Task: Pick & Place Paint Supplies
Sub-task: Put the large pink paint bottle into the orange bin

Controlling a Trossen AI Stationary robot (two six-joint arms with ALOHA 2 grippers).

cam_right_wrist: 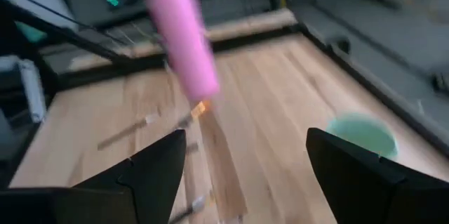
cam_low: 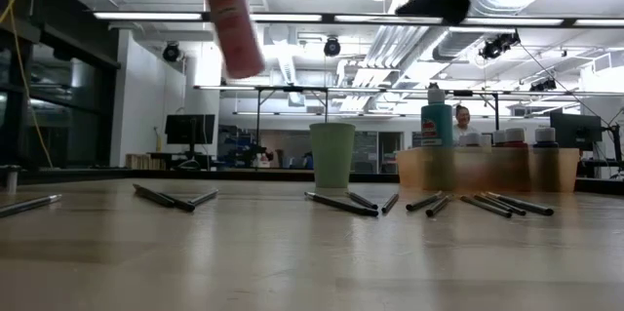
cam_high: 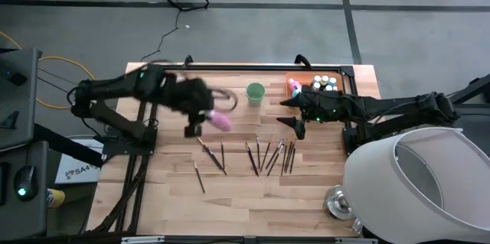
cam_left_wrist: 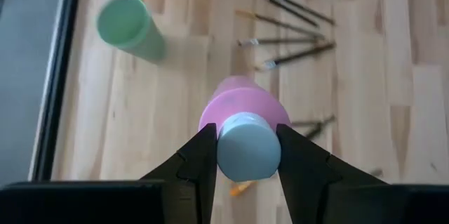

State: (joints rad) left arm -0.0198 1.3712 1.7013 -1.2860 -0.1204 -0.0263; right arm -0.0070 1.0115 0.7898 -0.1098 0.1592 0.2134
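Your left gripper (cam_left_wrist: 242,155) is pinched on the pink bottle (cam_left_wrist: 242,115), fingers (cam_left_wrist: 198,164) pressed against its pale cap end; the bottle hangs well above the table, tilted, its long axis slanting down and away from the wrist toward the wood; in the high view it sits over the table's left half, near the light green cup (cam_high: 255,93) but apart from it. Your right gripper (cam_right_wrist: 245,161) is spread wide and holds nothing; it hovers just in front of the orange tray (cam_high: 293,81), which already carries small bottles (cam_high: 325,82) and a teal bottle (cam_low: 437,122).

The relation that matters, as I judge it: the tray lies to the right of the held bottle, beyond the cup, with the right arm between; so the left arm alone has the load, and the carry should pass the cup without clipping it. The brushes (cam_high: 264,154) lie scattered on the wood nearer you, untouched.
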